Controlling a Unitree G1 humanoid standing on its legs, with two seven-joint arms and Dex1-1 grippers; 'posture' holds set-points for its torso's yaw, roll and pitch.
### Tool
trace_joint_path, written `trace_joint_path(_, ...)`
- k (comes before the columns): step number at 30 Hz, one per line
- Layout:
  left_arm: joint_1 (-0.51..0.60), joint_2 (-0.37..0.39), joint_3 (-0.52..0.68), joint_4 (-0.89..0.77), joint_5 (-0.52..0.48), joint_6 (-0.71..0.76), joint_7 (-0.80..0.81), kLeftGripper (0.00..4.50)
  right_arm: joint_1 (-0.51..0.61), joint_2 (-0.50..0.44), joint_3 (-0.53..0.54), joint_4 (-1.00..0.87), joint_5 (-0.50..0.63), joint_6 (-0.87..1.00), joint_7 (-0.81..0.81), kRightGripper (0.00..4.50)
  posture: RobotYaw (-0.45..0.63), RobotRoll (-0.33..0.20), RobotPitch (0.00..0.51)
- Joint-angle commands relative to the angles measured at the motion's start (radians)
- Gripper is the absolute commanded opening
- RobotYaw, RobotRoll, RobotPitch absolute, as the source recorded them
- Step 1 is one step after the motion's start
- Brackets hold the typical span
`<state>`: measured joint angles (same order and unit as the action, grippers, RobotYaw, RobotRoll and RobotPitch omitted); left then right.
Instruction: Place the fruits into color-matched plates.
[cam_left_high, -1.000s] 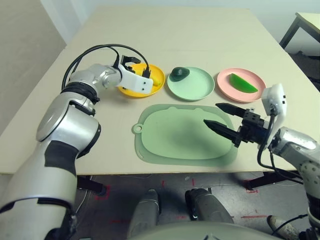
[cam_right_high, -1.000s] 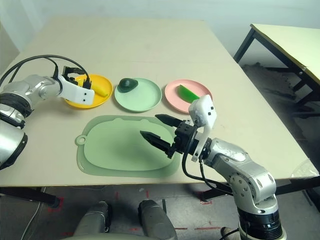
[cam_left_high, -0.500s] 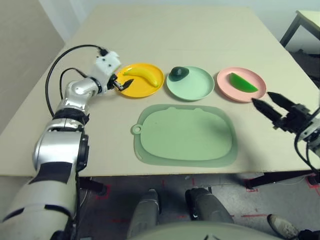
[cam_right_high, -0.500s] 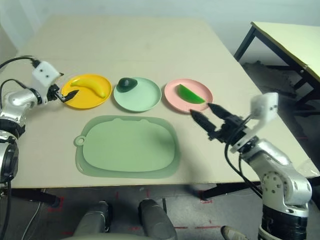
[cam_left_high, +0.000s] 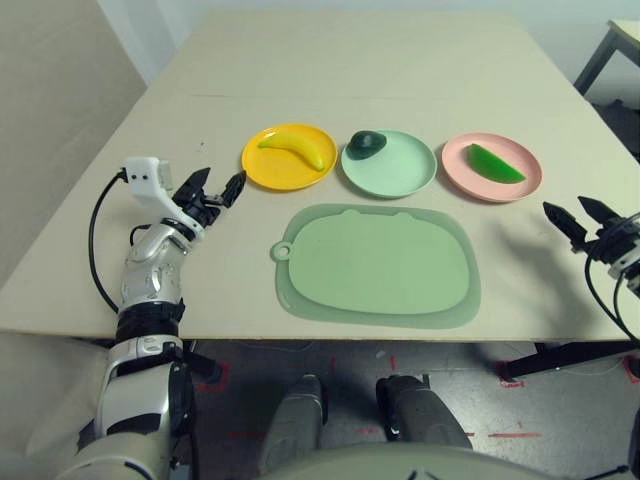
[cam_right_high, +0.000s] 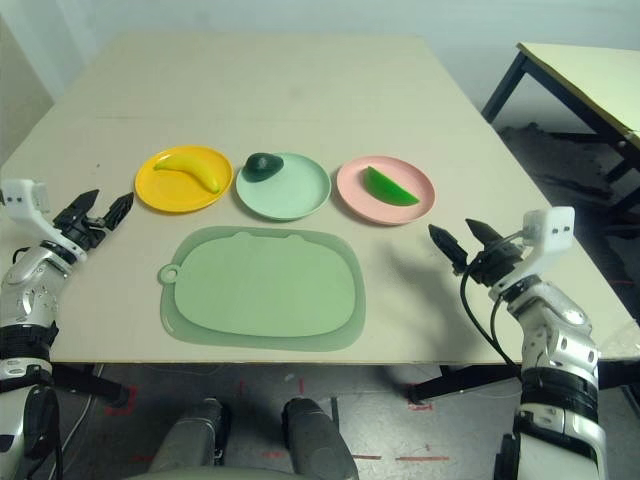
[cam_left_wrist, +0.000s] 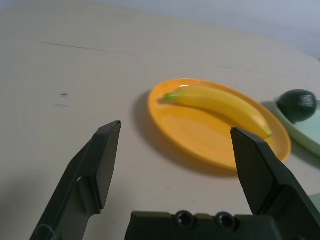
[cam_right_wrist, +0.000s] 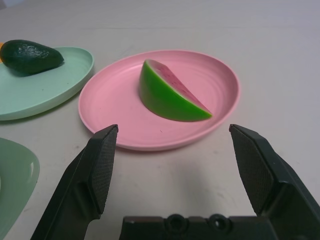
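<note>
Banana (cam_left_high: 294, 148) lengthwise across yellow plate (cam_left_high: 262, 171), stem toward left tool (cam_left_high: 213, 189)

The counter (cam_left_high: 400, 60) is a pale beige top. Three round plates sit in a row across its middle: a yellow-orange plate (cam_left_high: 270, 172) toward the left, a mint green plate (cam_left_high: 395, 175) in the centre, and a pink plate (cam_left_high: 470, 180) toward the right, each just beside the next without touching. In front of the row, near the front edge, lies a large green cutting mat (cam_left_high: 375, 265), flat, with a small ring tab at its left end.
</note>
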<state>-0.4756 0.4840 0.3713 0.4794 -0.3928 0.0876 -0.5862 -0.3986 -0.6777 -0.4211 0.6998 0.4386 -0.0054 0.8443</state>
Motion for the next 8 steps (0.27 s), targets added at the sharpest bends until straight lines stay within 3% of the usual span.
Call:
trace_joint_path(1,0.03,0.018,0.001,-0.04,0.001,0.024,0.01,4.47,-0.014,0.009,0.003,0.086,-0.026,-0.059,-0.001,4.5,0.01,0.0,0.182)
trace_joint_path(8,0.023,0.018,-0.014,-0.039,0.007,0.026,0.023,4.47,0.052,0.019,-0.036,0.038,0.002,-0.071,-0.022,4.5,-0.02,0.0,0.187)
